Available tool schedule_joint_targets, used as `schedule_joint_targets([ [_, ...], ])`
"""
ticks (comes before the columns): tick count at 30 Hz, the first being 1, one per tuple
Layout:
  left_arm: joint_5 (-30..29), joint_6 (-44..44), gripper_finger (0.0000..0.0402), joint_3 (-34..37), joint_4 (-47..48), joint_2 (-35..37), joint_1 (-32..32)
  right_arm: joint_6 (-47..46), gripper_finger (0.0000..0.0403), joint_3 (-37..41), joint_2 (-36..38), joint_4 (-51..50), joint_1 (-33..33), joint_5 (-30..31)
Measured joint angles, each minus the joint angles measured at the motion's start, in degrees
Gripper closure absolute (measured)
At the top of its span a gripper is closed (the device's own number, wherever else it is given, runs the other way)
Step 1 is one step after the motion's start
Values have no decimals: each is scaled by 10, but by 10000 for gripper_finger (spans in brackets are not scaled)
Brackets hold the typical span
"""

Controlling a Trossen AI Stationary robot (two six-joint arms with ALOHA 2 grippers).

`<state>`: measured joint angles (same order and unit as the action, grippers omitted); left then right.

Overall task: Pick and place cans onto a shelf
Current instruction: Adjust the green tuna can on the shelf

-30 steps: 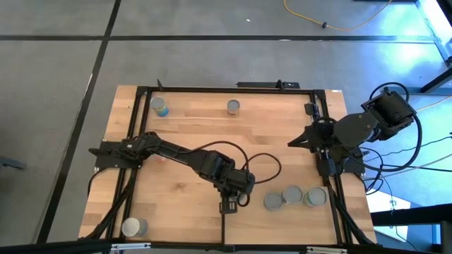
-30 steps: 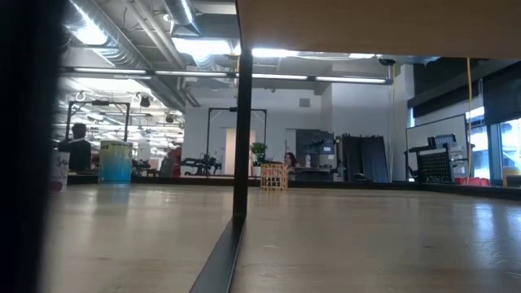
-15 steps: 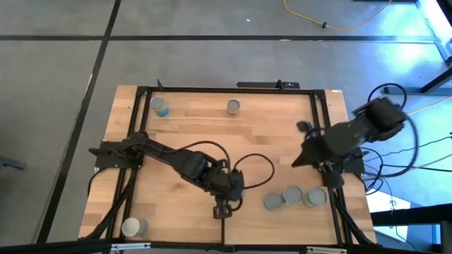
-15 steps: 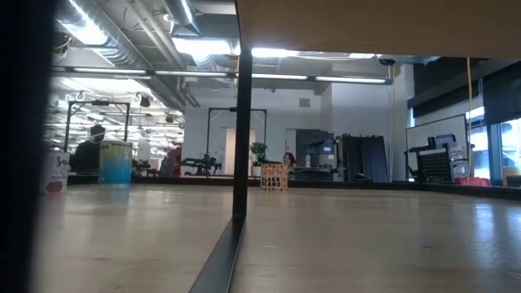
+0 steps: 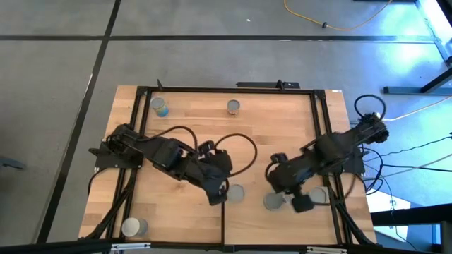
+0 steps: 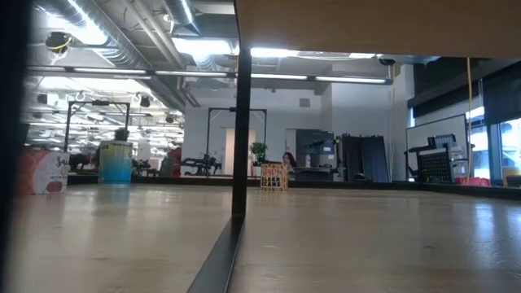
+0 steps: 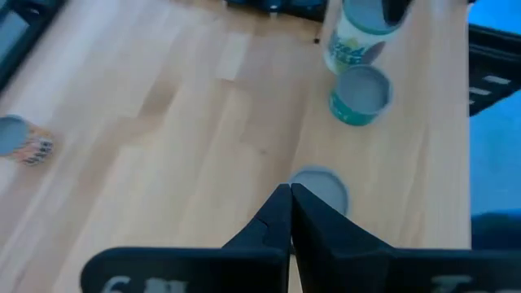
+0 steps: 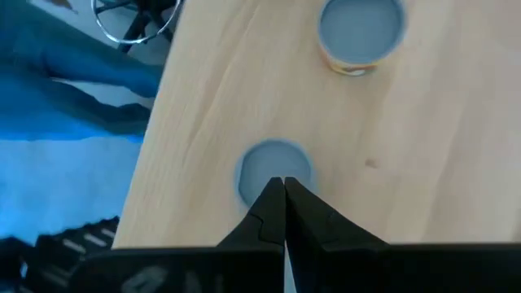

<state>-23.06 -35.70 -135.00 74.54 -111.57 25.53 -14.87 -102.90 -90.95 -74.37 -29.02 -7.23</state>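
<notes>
A: Where are the arms?

B: Both are out over the near half of the bench point(image 5: 282, 134). The left gripper point(image 5: 217, 197) hangs just beside a grey-topped can point(image 5: 235, 192) near the middle. The right gripper point(image 5: 304, 204) is among the cluster on the right — one can point(image 5: 273, 202) shows clear of the arm, and another can point(image 5: 319, 195) is partly hidden under it.

A: Fingers?

B: Closed on both, tips pressed together, holding nothing. In the left wrist view the fingertips point(image 7: 290, 195) meet right in front of a grey lid point(image 7: 321, 185); in the right wrist view the same, the right fingertips point(image 8: 282, 189) shut over a lid point(image 8: 275, 167).

A: The other cans?

B: A blue-labelled can point(image 5: 160, 106) and a second far can point(image 5: 234, 107) stand along the far edge, well apart. One more can point(image 5: 133, 227) sits at the near left corner.

A: And the shelf?

B: Only an underside shows — a pale wooden panel point(image 6: 374, 28) across the top of the low view, with a dark post point(image 6: 241, 114) below it. No can visible on it.

A: Step in hand?

B: Approach, I'd judge — nothing picked up yet. Each arm looks lined up on a can.

A: Next move?

B: The fingers must open wide enough to straddle a can, come down around its sides, then close. The right side is crowded, so neighbours could get knocked.
</notes>
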Motion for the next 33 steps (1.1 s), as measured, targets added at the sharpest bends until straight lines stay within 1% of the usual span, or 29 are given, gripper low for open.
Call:
schedule_joint_targets([
  [3,0,14,402,0,6,11,6,-30,402,27,-19,38,0,0],
  [6,0,30,402,0,10,24,13,-61,402,31,-42,45,0,0],
  [13,-4,35,402,0,23,35,25,-106,402,27,-83,42,-1,0],
  [18,-3,42,402,0,26,36,30,-133,402,29,-96,4,-3,-1],
  [22,-3,44,401,0,26,36,29,-134,402,29,-102,-16,-4,-3],
  [33,-3,44,401,0,26,36,29,-133,402,29,-112,-17,-4,-6],
])
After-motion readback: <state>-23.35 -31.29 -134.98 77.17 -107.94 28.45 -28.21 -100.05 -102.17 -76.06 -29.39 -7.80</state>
